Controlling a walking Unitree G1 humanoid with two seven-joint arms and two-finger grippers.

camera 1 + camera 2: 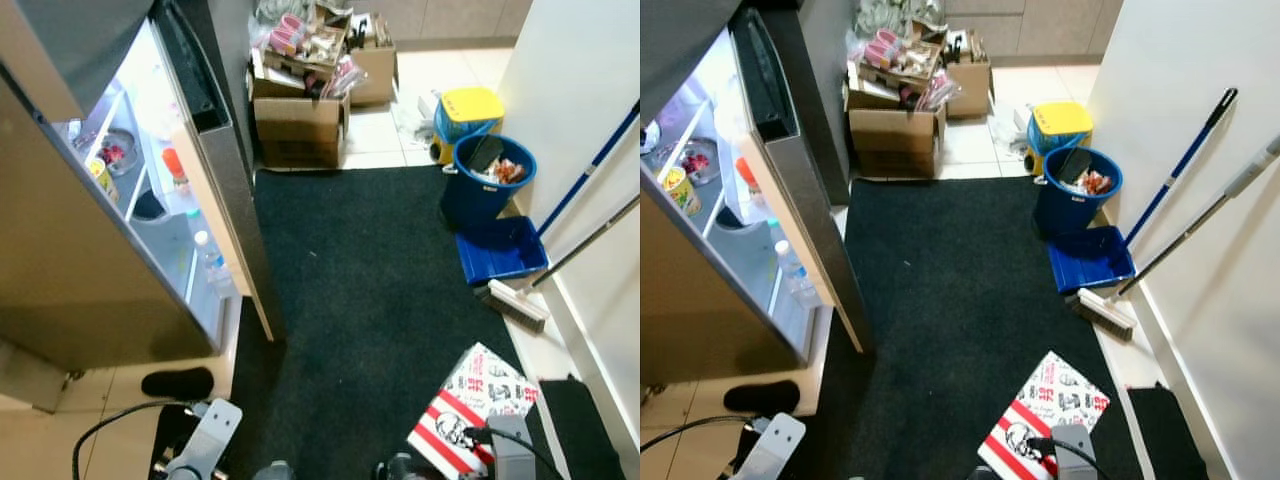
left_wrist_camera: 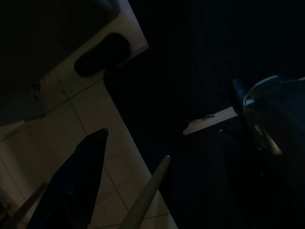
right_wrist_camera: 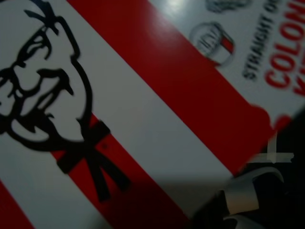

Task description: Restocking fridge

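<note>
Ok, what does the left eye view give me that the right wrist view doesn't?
Left eye view: the open fridge, black mat, blue bucket and cardboard boxes. Right wrist view: close detail of the face logo and red lettering. Shared: the red-and-white KFC box.

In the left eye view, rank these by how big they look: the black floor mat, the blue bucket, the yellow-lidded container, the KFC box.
Largest to smallest, as they look:
1. black floor mat
2. KFC box, though it is nearest the camera and cut by the frame, so this is unsure
3. blue bucket
4. yellow-lidded container
</note>
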